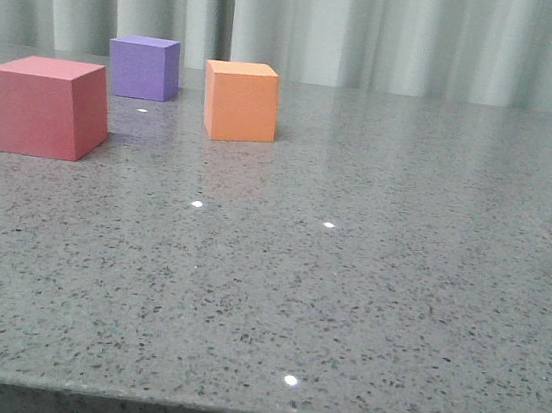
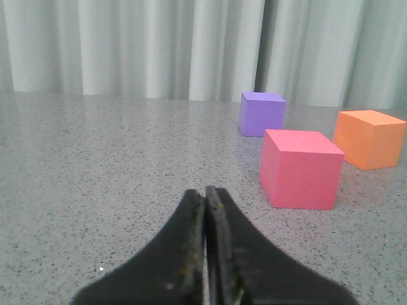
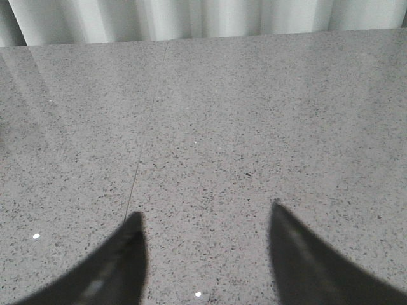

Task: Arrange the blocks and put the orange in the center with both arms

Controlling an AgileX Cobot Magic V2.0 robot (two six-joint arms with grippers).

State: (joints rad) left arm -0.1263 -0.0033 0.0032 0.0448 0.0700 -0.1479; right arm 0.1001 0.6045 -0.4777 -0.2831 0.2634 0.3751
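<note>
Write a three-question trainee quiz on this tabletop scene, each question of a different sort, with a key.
1. True or false: the left gripper has its fingers pressed together, with nothing between them.
2. Multiple choice: in the front view, which cube stands farthest back toward the curtain? A) pinkish-red cube B) purple cube C) orange cube
3. Fill in: the right gripper is ____, with only bare grey table between its fingers.

Key: 1 true; 2 B; 3 open.
</note>
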